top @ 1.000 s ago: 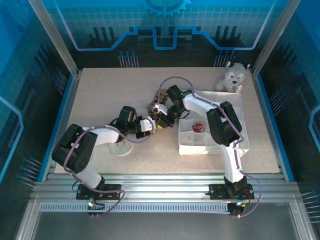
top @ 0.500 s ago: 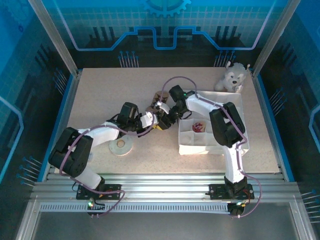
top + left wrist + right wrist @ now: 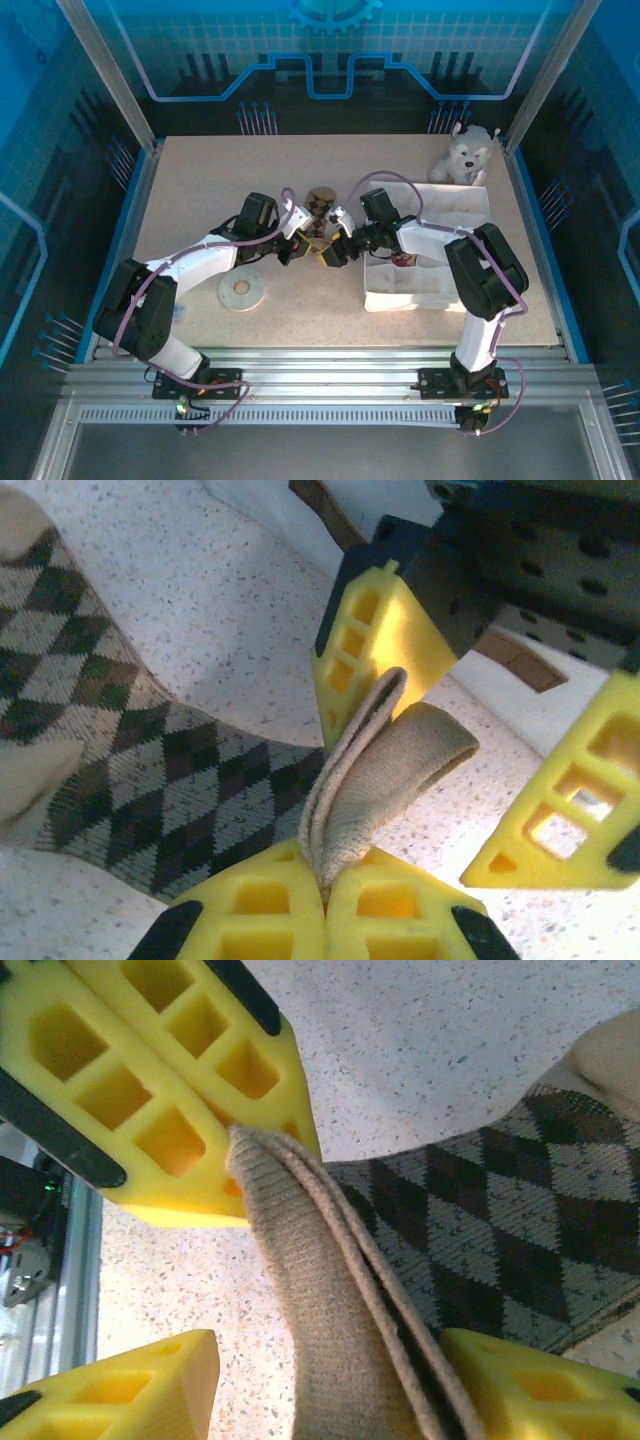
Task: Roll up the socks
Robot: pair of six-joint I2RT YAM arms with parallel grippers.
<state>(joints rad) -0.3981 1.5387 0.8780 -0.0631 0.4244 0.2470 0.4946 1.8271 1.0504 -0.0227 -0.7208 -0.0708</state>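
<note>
Two yellow pads of the left gripper (image 3: 325, 900) are pinched tight on a folded tan knit edge (image 3: 380, 770) (cuff or second sock, I cannot tell), lifting it off the argyle sock (image 3: 150, 780). The right gripper (image 3: 330, 1390) stands open, one finger on either side of that same fold. The socks (image 3: 320, 205) lie near the middle of the table (image 3: 200, 170), just beside the left wall of the white tray (image 3: 366, 285). By my reading the roll is barely begun. Next the right jaws need to close on the fold so it can be turned over. Both arms reach low toward the table's middle, wrists nearly meeting.
</note>
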